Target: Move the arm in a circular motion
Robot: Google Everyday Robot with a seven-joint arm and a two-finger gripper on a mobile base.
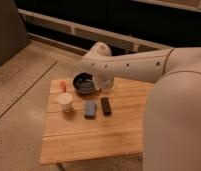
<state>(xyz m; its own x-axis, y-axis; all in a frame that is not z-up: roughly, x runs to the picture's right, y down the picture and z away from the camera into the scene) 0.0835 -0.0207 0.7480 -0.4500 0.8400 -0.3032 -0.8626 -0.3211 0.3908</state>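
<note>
Cream-white arm (129,65) is judged rigid and heavy; no hold is required. Its hand (104,86) is found just beside the bowl (85,84); its state cannot be told.

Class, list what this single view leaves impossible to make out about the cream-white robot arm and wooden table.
In the camera view:
Gripper: below the cream-white arm, beside the round black bowl, mostly covered by the arm.
Light wooden table: right side hidden by the arm's near segment.
Small orange object: too blurred to identify.
</note>
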